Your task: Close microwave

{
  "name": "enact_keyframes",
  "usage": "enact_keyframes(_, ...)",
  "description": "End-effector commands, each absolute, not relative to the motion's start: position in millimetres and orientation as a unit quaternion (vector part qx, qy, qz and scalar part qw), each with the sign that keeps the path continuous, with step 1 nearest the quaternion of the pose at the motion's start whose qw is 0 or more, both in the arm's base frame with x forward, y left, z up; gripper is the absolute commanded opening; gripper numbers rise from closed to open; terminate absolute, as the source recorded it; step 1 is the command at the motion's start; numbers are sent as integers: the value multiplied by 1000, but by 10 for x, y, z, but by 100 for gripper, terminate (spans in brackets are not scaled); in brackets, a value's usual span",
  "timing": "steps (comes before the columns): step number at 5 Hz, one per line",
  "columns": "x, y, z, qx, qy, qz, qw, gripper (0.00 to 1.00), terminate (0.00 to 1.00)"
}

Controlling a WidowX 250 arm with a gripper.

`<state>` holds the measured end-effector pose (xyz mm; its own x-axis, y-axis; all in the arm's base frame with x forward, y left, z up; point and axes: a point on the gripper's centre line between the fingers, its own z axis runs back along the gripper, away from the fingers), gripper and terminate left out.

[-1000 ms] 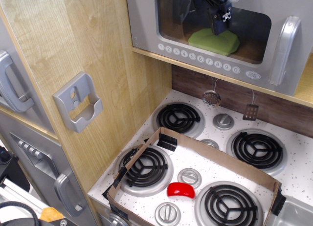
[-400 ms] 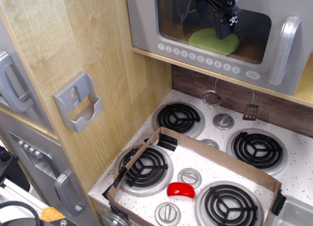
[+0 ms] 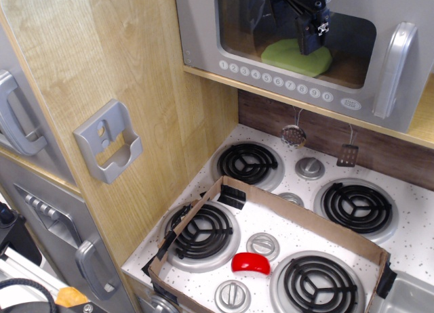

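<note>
The microwave [image 3: 305, 49] sits at the top of the toy kitchen, with a silver-grey door, a clear window, a row of round white buttons [image 3: 274, 80] and a vertical grey handle [image 3: 395, 69] on the right. The door lies nearly flush with the cabinet front. A flat green object [image 3: 288, 55] lies inside behind the window. My gripper [image 3: 310, 43] hangs from the top edge in front of the window, black fingers pointing down and close together, holding nothing. I cannot tell whether it touches the door.
Below is a white stovetop with several black burners [image 3: 203, 230], a cardboard frame [image 3: 298, 215] and a red object [image 3: 251, 263]. A grey wall holder [image 3: 108, 142] is on the wood panel. Grey doors with curved handles [image 3: 17, 116] stand at the left.
My gripper has shifted slightly to the right in front of the microwave window, then held still. Nothing else has moved.
</note>
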<state>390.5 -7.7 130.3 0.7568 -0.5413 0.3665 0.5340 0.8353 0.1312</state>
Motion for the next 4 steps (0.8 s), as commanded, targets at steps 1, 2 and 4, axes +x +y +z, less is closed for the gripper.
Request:
enact_keyframes(1, 3993, -43, 1806, 26, -244, -288, 925, 100, 0)
enact_keyframes(2, 3993, -43, 1806, 26, -244, -288, 925, 100, 0)
enact_keyframes(4, 3993, -43, 1806, 26, -244, -288, 925, 100, 100)
